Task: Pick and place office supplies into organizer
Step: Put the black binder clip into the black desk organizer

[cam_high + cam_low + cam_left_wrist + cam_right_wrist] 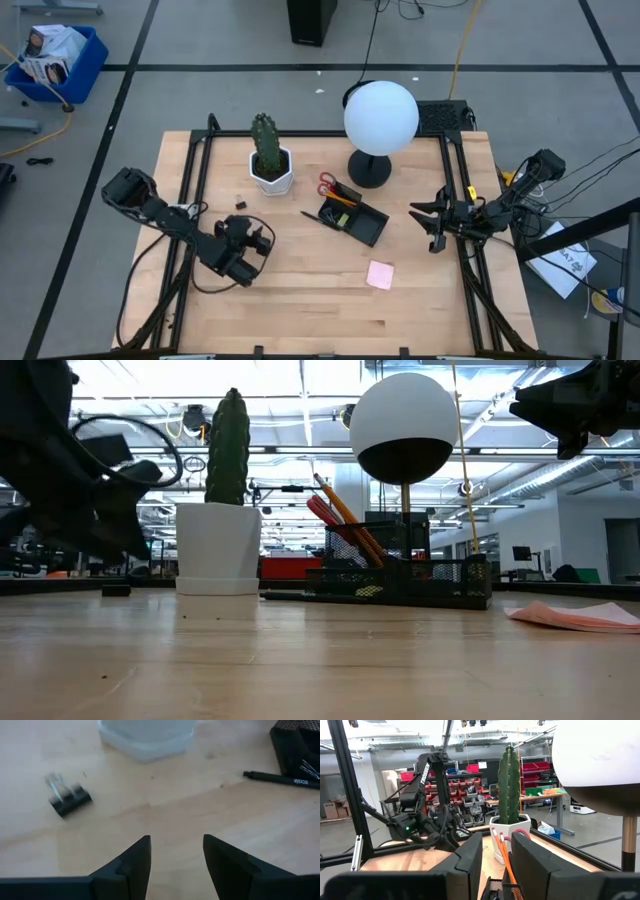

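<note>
Fingers (142,865) of the left gripper (258,240) are seen parted with nothing between them, poised low over bare wood at about 8 o'clock from the organizer (352,219). Ahead of that opening, a black binder clip (70,800) lies on the table (300,300), near the white cactus pot (271,170); the stance is judged a lining-up for that clip, not yet a grasp.

Right gripper (437,219), at 3 o'clock from the organizer, is held clear above the table with a narrow gap between its fingers and nothing in it; it is judged to be waiting.

Organizer contents: red-handled scissors (328,187) and orange pencils (350,525) are stood handle-up and tip-up, leaning toward 10 o'clock in the overhead view, presumably because the tray's compartment holds them on end.

Loose items: a black pen (282,780) is laid flat just beside the organizer at its 9 o'clock side, its long axis running roughly 10 to 4 o'clock in the overhead view. A pink sticky-note pad (380,275) is lying flat at 5 o'clock from the organizer, well apart, one corner slightly lifted in the low view.

Lamp (380,120) stands at 1 o'clock.
</note>
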Available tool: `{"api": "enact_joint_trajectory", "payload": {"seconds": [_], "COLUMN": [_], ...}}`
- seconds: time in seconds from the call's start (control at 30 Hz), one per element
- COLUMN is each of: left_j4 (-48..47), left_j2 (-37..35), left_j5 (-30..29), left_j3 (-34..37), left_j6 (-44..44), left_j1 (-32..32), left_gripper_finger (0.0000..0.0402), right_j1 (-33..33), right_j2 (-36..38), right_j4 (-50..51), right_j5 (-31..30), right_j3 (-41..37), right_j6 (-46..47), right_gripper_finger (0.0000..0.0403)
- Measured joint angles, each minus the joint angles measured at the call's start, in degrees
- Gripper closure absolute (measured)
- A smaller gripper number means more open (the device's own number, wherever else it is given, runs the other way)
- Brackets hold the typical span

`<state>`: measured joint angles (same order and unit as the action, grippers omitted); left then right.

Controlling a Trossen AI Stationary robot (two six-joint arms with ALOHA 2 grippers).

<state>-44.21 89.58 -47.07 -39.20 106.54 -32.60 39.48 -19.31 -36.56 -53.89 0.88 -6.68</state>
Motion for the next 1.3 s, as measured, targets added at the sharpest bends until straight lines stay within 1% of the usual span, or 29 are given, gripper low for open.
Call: {"api": "enact_joint_trajectory", "payload": {"seconds": [0.07,0.13,0.27,0.37,0.47,0.53,0.63,0.77,0.83,0.9,1.03,1.13,1.2,1.3], "left_j4": [2.87,5.28,5.8,5.37,4.05,1.25,-6.76,-15.83,-18.14,-18.95,-18.66,-17.16,-14.9,-10.75], "left_j2": [-0.36,-0.42,-0.5,-2.06,-3.64,-5.3,-8.39,-12.05,-12.74,-12.89,-12.93,-12.91,-12.91,-12.91], "left_j5": [1.08,1.13,2.79,8.36,14.09,17.83,22.62,22.76,20.83,18.86,17.55,17.63,17.73,18.77], "left_j3": [0.83,0.9,0.61,0.81,2.17,2.32,2.38,2.43,2.41,2.45,2.43,2.43,2.43,2.43], "left_j6": [0.49,-1.32,-3.46,-8.11,-9.76,-8.76,-7.46,-11.66,-13.36,-15.72,-23.26,-33.54,-42.28,-53.52], "left_j1": [0.52,1.07,2.54,4.23,5.72,6.5,6.87,7.74,8.5,9.49,13.79,16.44,17.57,19.08], "left_gripper_finger": [0.0215,0.0215,0.0215,0.0215,0.0215,0.0215,0.0215,0.0215,0.0211,0.0199,0.0151,0.0115,0.0103,0.0102], "right_j1": [-0.01,0.0,0.0,0.0,0.0,-0.02,0.0,0.0,0.0,0.0,-0.02,-0.02,0.0,0.0], "right_j2": [0.02,0.0,0.0,0.02,0.02,0.0,0.02,0.02,0.0,0.02,0.02,0.0,0.0,0.02], "right_j4": [0.07,-0.02,0.0,0.06,0.02,-0.02,0.16,0.07,0.01,-0.01,0.01,-0.02,0.02,-0.01], "right_j5": [0.0,0.0,0.0,0.0,0.0,0.0,0.0,0.0,0.0,0.0,0.0,0.0,0.0,0.0], "right_j3": [0.0,0.0,-0.01,0.0,0.0,0.0,0.0,0.0,-0.01,0.0,0.0,-0.02,0.0,0.0], "right_j6": [-0.01,0.0,0.0,0.0,0.0,0.0,0.0,0.0,-0.01,-0.01,0.0,0.0,0.0,-0.02], "right_gripper_finger": [0.0303,0.0303,0.0303,0.0303,0.0303,0.0303,0.0303,0.0303,0.0303,0.0303,0.0303,0.0303,0.0303,0.0303]}}
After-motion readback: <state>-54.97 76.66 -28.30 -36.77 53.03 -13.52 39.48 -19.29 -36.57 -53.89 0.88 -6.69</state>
